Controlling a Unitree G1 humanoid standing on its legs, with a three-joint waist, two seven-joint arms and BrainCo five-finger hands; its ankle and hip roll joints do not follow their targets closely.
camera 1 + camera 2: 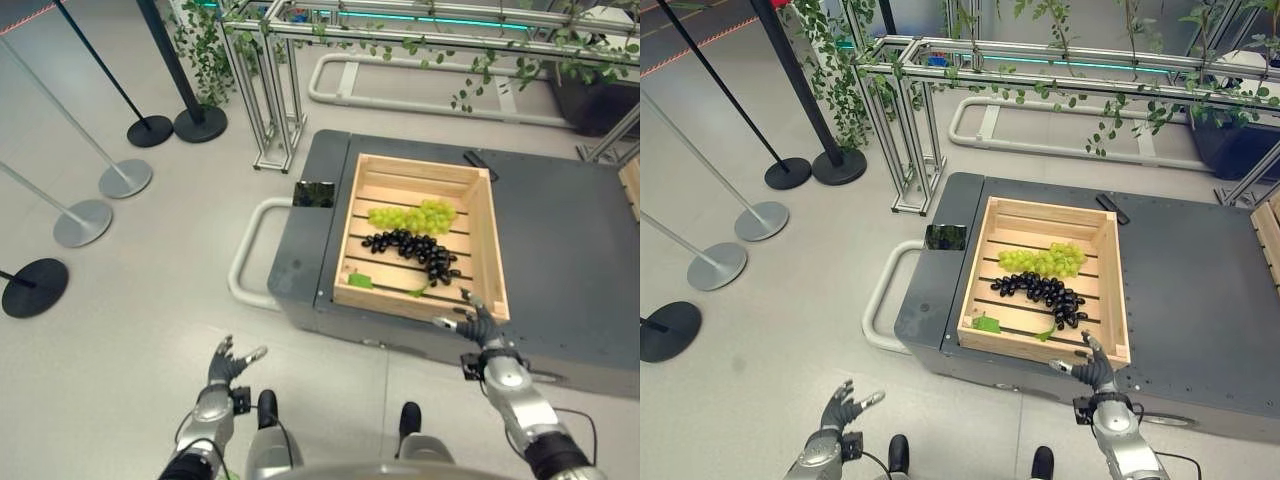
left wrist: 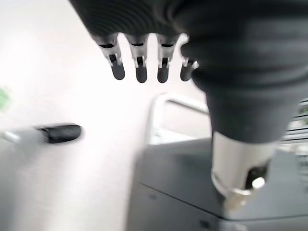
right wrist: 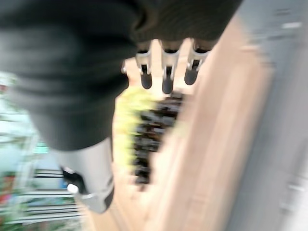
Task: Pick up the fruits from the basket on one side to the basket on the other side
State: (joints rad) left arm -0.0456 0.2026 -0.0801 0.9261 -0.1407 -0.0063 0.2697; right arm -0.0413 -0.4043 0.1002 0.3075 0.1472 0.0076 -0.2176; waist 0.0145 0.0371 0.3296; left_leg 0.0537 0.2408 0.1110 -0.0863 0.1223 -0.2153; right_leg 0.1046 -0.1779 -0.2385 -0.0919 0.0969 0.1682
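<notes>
A wooden crate (image 1: 490,240) sits on a dark grey platform (image 1: 570,240). Inside lie a bunch of green grapes (image 1: 412,215), a bunch of black grapes (image 1: 415,247) and a small green leaf (image 1: 360,281). My right hand (image 1: 478,325) hovers open just at the crate's near right corner, holding nothing; its fingers (image 3: 166,77) point toward the grapes (image 3: 149,130). My left hand (image 1: 228,362) is open over the floor, left of the platform, with straight fingers (image 2: 139,72) and nothing in it.
Stanchion posts with round bases (image 1: 125,178) stand on the floor to the left. A metal frame with hanging vines (image 1: 275,90) rises behind the platform. A second wooden crate's edge (image 1: 631,185) shows at the far right. A dark flat object (image 1: 480,163) lies behind the crate.
</notes>
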